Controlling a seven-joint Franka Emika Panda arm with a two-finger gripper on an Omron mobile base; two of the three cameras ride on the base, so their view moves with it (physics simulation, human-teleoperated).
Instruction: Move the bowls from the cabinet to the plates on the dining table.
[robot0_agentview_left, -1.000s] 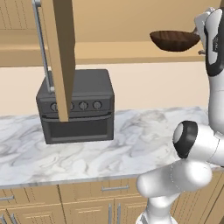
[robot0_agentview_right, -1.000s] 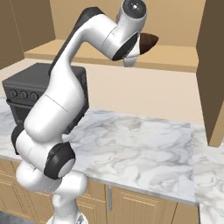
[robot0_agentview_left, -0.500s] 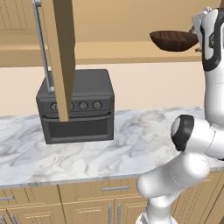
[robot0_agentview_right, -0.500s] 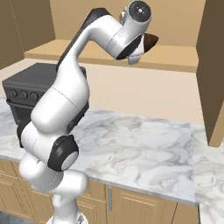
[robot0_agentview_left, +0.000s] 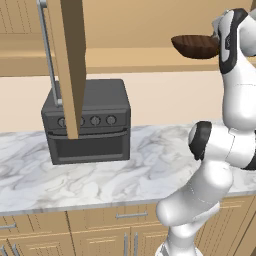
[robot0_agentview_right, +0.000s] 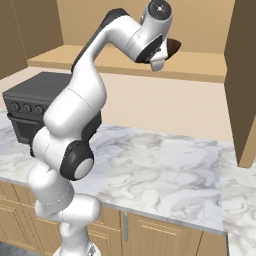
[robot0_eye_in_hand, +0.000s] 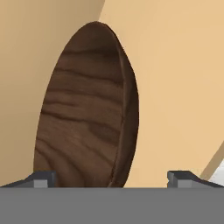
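The gripper (robot0_eye_in_hand: 111, 177) stands with its jaws wide apart and holding nothing, and you see the wooden bowl (robot0_eye_in_hand: 85, 109) directly ahead of it, just beyond the fingertips (robot0_eye_in_hand: 41, 178); the bowl's rim lies between the two tips rather than outside them, though whether either tip touches it cannot be told. In the left base view the bowl (robot0_agentview_left: 195, 46) rests on the shelf of the cabinet (robot0_agentview_left: 125, 55), immediately in front of the raised hand; in the right base view the bowl (robot0_agentview_right: 171, 47) is mostly hidden behind the wrist. The open cabinet door (robot0_agentview_left: 70, 65) hangs well off to the gripper's side, above the black oven (robot0_agentview_left: 87, 122) on the marble counter (robot0_agentview_left: 100, 175), both far below the hand. You should judge the bowl as rigid and fairly light, its turned wood giving no flex under the pads; the smooth curved wall probably offers little friction, so a pinch across the belly would likely slide. Take hold at the rim, one finger inside and one outside the wall, where the edge is thin enough to clamp squarely; wood tolerates a firm squeeze, so fragility is a minor concern, and tipping off the shelf edge is the likelier fault.
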